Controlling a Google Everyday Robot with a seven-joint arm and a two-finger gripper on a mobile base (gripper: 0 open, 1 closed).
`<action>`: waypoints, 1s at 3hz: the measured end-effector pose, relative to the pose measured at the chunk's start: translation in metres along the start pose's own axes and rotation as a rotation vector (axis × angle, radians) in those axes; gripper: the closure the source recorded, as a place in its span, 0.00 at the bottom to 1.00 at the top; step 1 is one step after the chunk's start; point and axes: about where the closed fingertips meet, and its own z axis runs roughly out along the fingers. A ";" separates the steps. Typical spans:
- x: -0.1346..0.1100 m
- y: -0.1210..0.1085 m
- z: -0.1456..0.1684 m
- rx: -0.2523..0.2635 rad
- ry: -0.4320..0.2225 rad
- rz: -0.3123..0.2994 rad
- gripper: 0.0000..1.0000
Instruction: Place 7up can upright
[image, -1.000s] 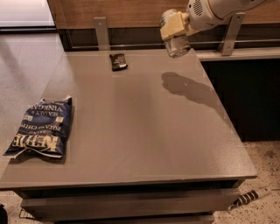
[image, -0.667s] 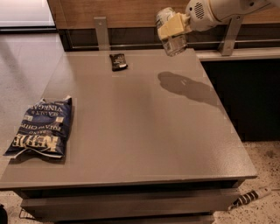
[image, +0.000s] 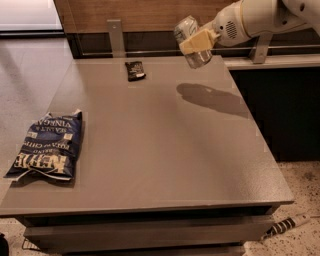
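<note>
The 7up can (image: 199, 57) hangs tilted above the table's (image: 165, 150) far right corner; we see our gripper (image: 195, 42) clamped around it.

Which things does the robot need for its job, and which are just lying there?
For the job: 7up can, held tilted in the gripper above the table, far right side.
Just lying about: black packet, blue chip bag.

Blue chip bag (image: 46, 147) left on table (image: 165, 165), black packet (image: 134, 70) at back.

"VINEGAR" on chip bag (image: 47, 145)
</note>
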 end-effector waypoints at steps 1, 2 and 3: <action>0.005 -0.001 0.008 -0.048 -0.031 -0.168 1.00; 0.009 -0.007 0.014 -0.068 -0.053 -0.279 1.00; 0.022 -0.018 0.018 -0.134 -0.143 -0.217 1.00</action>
